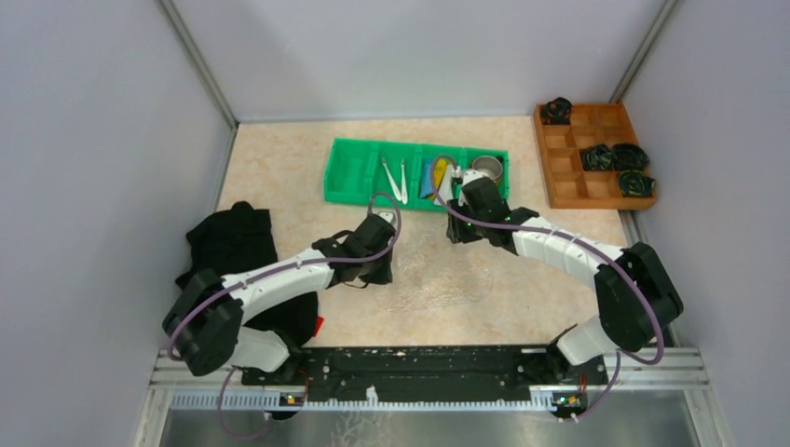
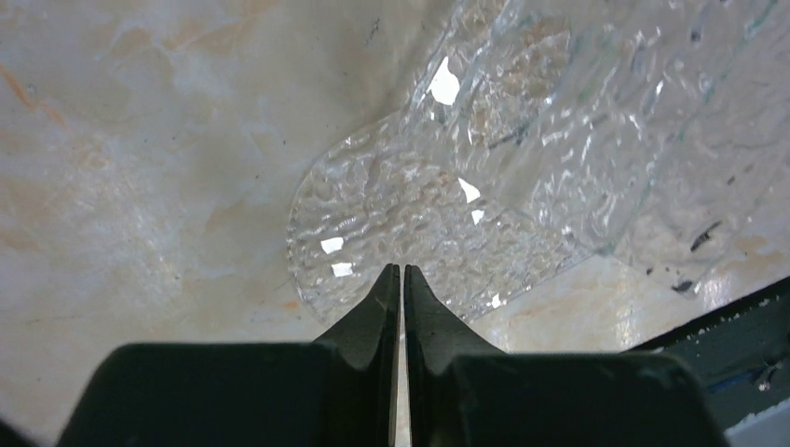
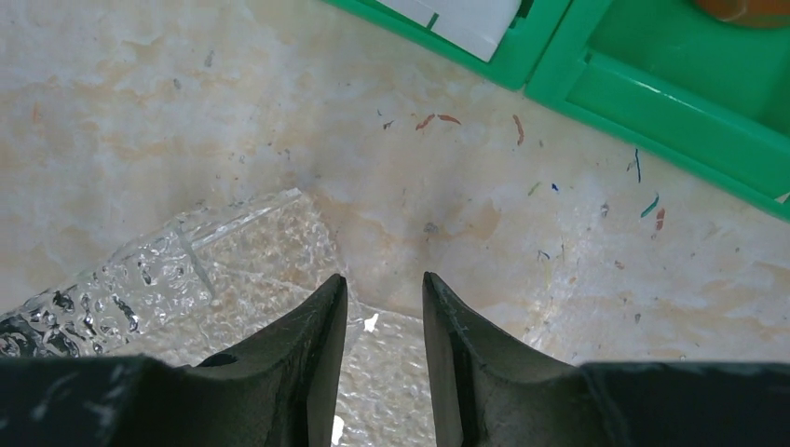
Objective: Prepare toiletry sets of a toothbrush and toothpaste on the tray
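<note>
While over the tray (image 2: 401, 196), left gripper (image 2: 401, 268) closed, perhaps empty; right gripper (image 3: 384, 277) parted.

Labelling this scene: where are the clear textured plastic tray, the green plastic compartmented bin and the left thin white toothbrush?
Clear textured plastic tray (image 2: 401, 205): left wrist view, bumpy surface near rounded corner.
Green plastic compartmented bin (image 1: 350, 173): top view, leftmost compartment floor.
Left thin white toothbrush (image 1: 391, 179): top view, mid-shaft.

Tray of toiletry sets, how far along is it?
Done: nothing, the tray is bare. In hand: nothing; left end effector shut, right end effector open, both empty by it. Left: toothbrushes and toothpaste lie in the green bin.
</note>
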Controlling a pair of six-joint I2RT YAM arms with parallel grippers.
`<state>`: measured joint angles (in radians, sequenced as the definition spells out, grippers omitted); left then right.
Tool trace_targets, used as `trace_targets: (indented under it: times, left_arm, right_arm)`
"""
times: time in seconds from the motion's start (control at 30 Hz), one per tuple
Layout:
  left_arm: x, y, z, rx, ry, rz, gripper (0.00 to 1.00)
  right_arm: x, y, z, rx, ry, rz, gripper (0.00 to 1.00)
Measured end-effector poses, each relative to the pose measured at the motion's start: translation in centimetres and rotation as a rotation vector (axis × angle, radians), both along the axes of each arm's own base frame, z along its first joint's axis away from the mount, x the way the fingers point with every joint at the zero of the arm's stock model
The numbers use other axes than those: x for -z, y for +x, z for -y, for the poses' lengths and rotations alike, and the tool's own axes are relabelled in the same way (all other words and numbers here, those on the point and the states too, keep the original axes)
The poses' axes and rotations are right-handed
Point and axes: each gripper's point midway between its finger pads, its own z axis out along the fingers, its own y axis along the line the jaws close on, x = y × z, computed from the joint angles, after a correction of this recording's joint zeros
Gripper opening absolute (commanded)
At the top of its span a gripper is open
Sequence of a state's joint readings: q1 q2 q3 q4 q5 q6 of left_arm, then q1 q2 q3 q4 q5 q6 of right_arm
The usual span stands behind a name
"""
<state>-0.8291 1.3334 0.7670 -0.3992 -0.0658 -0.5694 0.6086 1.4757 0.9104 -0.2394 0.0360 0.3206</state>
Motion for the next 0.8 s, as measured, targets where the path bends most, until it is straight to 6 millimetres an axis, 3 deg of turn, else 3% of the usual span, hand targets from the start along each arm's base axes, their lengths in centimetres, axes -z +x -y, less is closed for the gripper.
trace_targets:
  times: [0.27,0.47,0.8]
  left_arm:
    - [1.0,3.4,0.7,-0.06,0.062,0.066,0.09]
    - [1.6,5.5,1.2,-0.085,0.077,0.094,0.07]
    - [2.8,8.1,1.0,-0.116,0.098,0.091,0.07]
  right_arm:
    - [-0.4,-0.1,-1.2,-0.05,0.059,0.014,0.35]
    - [0.5,-2.5,-0.7,-0.085,0.08,-0.012,0.34]
    - [0.7,-4.6,-0.2,-0.111,0.101,-0.02,0.34]
